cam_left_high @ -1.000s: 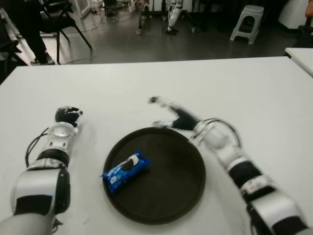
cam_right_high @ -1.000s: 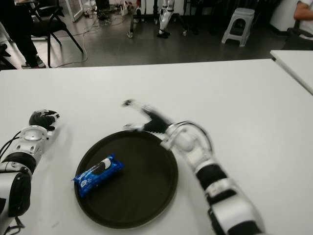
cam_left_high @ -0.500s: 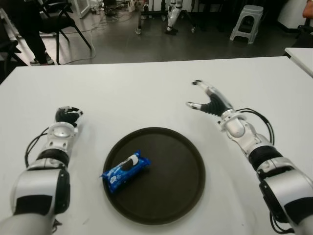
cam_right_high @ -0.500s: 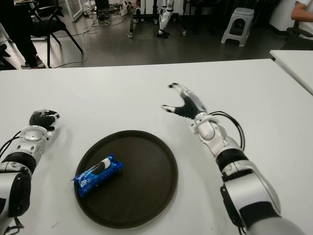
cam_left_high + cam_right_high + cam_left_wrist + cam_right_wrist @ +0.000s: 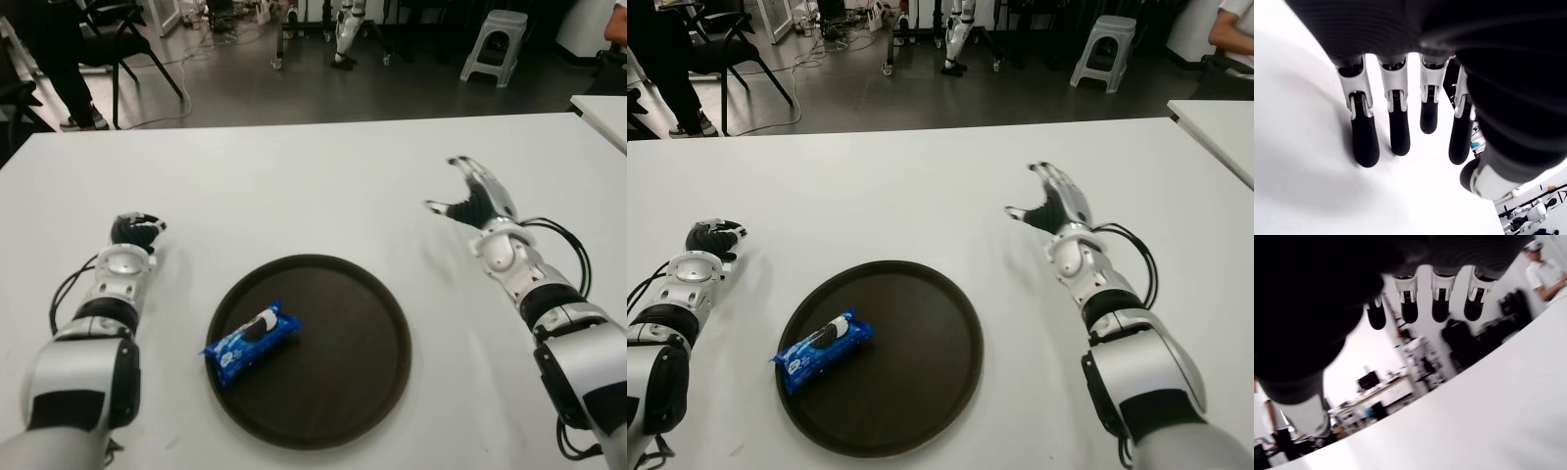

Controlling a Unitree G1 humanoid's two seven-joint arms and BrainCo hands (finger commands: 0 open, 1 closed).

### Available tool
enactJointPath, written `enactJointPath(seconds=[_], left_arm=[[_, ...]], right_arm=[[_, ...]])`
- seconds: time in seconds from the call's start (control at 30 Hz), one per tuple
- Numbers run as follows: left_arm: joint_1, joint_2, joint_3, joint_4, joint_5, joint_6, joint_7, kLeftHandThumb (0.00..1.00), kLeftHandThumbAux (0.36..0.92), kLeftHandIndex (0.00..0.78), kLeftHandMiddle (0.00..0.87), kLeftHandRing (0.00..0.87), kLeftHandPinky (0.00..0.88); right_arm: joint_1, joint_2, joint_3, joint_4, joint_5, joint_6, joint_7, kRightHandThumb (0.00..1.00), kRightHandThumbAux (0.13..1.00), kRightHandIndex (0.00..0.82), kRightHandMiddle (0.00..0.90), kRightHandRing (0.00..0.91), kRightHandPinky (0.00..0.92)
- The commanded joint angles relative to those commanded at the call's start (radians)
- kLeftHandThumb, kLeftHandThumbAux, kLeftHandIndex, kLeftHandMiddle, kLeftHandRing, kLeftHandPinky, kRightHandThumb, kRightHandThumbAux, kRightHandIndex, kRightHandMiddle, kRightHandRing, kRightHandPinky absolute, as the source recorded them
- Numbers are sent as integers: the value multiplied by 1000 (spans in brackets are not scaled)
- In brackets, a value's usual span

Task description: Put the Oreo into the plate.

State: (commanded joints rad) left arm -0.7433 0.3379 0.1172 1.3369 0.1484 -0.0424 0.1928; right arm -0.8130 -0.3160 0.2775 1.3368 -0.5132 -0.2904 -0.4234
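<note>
Blue Oreo packet (image 5: pixel 252 342), one, lying in left part of one dark round plate (image 5: pixel 362 382). White table (image 5: pixel 294 186). Left hand (image 5: pixel 135 231), fingers extended, empty, left of plate; right hand (image 5: pixel 475 201) raised, spread wide, empty.

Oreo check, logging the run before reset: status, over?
Oreo lies inside the plate. Right hand open, raised right of plate. Left hand open, left of plate. Nothing in the way.

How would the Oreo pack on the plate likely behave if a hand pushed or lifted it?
The Oreo pack looks like a small glossy film wrapper, so probably light and a bit slippery. It lies flat on the plate, so a push would likely slide it, not roll it. The biscuits inside could crack under a hard squeeze.
</note>
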Motion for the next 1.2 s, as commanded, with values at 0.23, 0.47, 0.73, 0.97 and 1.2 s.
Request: enactJointPath(seconds=[0.23,0.47,0.73,0.97,1.2], left_arm=[[5,5,1,1,0,2,-3,676,722,399,184,208,222],[7,9,0,4,3,6,-2,676,721,399,182,195,199],[11,11,3,2,-2,3,-4,675,721,398,170,180,181],[16,12,3,0,-4,-5,-17,679,721,399,179,190,198],[20,10,-1,0,0,-15,-15,679,721,400,188,196,191]], right_arm=[[22,-1,-23,13,16,60,-59,156,656,0,0,0,0],[50,5,-34,28,20,111,-92,157,667,0,0,0,0],[47,6,-80,31,50,126,-77,166,699,1,3,0,0],[48,31,-161,22,129,99,-52,211,716,34,33,18,24],[58,40,-204,21,172,72,-4,277,710,49,65,70,92]])
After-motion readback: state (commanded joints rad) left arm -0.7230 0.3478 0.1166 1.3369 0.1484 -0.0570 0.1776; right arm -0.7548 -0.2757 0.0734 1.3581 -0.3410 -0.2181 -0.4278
